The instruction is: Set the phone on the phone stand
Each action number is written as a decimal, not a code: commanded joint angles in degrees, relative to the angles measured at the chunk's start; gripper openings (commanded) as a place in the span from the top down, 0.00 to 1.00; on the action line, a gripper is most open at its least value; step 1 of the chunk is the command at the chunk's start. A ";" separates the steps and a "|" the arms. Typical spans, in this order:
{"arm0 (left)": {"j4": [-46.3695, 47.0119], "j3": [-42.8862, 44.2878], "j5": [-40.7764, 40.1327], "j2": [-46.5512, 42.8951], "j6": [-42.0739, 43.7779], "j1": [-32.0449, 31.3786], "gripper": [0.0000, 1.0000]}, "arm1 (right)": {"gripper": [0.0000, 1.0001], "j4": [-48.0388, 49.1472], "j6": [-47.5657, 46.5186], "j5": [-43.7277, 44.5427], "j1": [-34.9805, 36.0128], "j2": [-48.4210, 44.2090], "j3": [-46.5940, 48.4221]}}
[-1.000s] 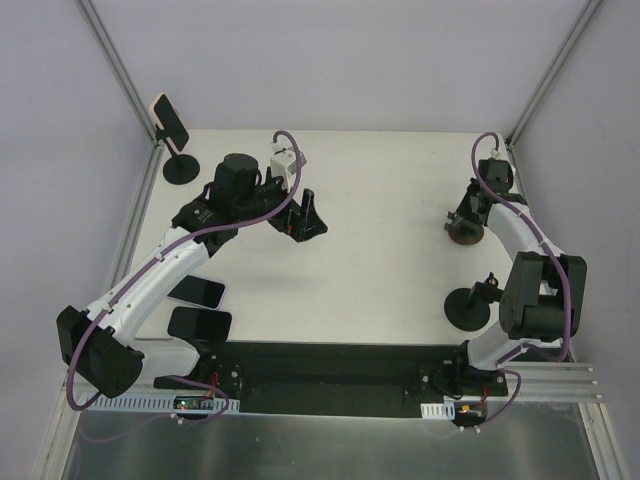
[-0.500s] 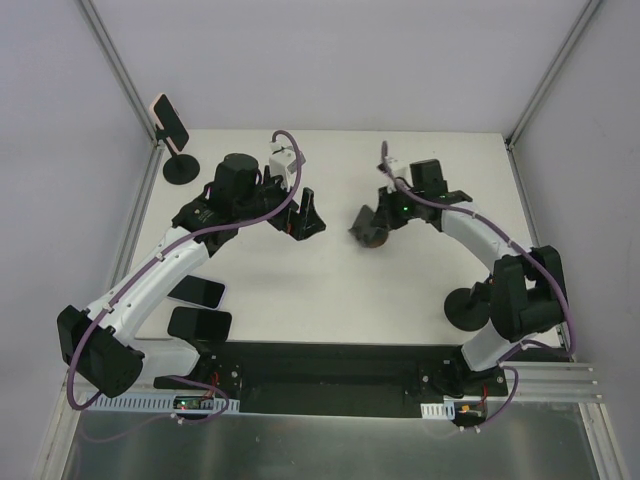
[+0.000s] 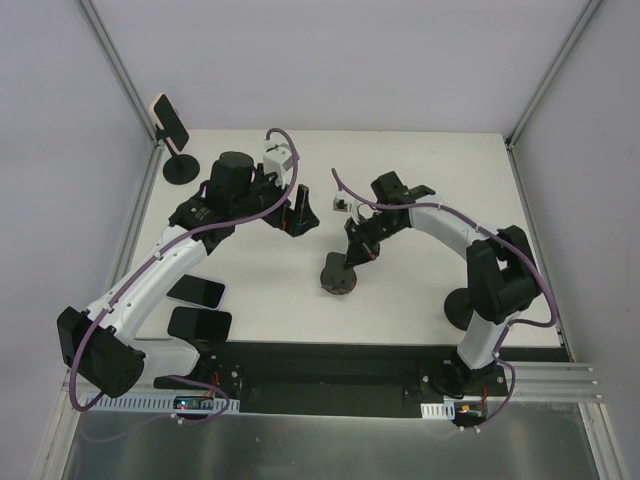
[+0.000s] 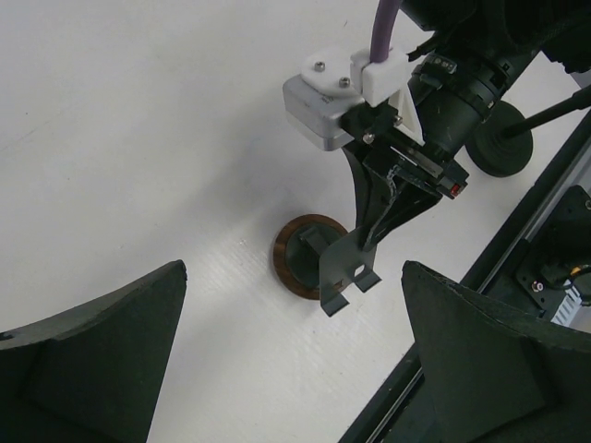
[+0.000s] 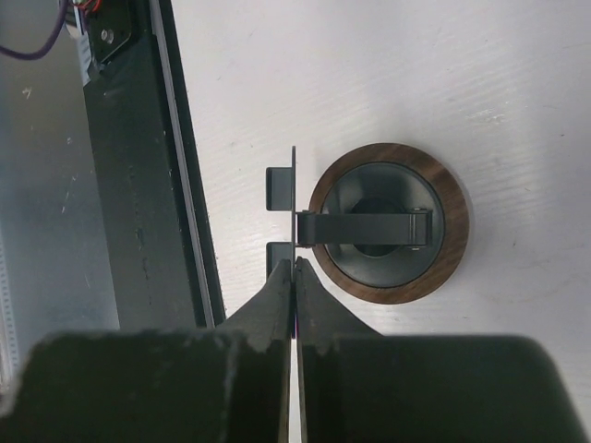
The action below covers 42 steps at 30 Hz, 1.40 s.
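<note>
My right gripper (image 3: 357, 245) is shut on the thin upright plate (image 5: 294, 208) of a black phone stand with a round wood-rimmed base (image 5: 388, 223). The stand (image 3: 338, 277) is at the table's middle, its base at or just above the surface. It also shows in the left wrist view (image 4: 297, 266), held by the right gripper (image 4: 383, 217). My left gripper (image 3: 297, 212) is open and empty, up and to the left of the stand, with its jaws wide apart (image 4: 294, 305). Two dark phones (image 3: 196, 291) (image 3: 199, 323) lie flat at the near left.
A second stand (image 3: 172, 125) holding a phone stands at the far left corner. Another black stand (image 3: 462, 308) is at the near right by the right arm. A black rail (image 3: 330, 365) runs along the table's near edge.
My right arm has swung from the far right to the table's middle, carrying the stand with it. My left gripper has barely shifted.
</note>
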 commanded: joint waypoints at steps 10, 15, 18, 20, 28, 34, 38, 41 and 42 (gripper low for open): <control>6.21 -2.08 0.34 -1.65 -3.88 5.61 0.01 | 0.69 -4.76 -5.65 3.83 2.34 1.67 3.37; 0.74 -2.88 -22.98 -2.36 -14.50 7.10 0.01 | 0.44 -0.72 -1.08 7.79 2.95 -1.31 1.96; -8.87 -2.87 -36.23 -3.32 -28.12 13.93 0.01 | 0.03 2.79 4.10 10.16 3.04 -4.47 0.82; -15.64 -5.15 -38.49 -5.59 -36.79 18.25 0.01 | 0.04 6.30 8.66 13.21 3.13 -7.63 0.03; -35.09 -14.21 -35.01 -6.05 -51.00 37.75 0.01 | 0.04 12.47 17.91 24.58 3.65 -15.29 -3.84; -35.35 -17.20 -34.63 -0.52 -50.03 43.58 0.01 | 0.04 16.06 20.46 23.00 4.18 -18.10 -6.21; -35.35 -17.73 -33.86 5.62 -51.70 45.07 0.01 | 0.04 18.44 20.55 21.95 4.88 -20.30 -8.14; -33.25 -17.12 -31.76 9.75 -51.53 45.34 0.01 | 0.04 20.55 21.07 21.33 5.32 -21.88 -9.46; -32.20 -17.55 -30.70 10.55 -51.44 45.60 0.01 | 0.04 20.99 21.25 20.98 5.41 -22.15 -9.73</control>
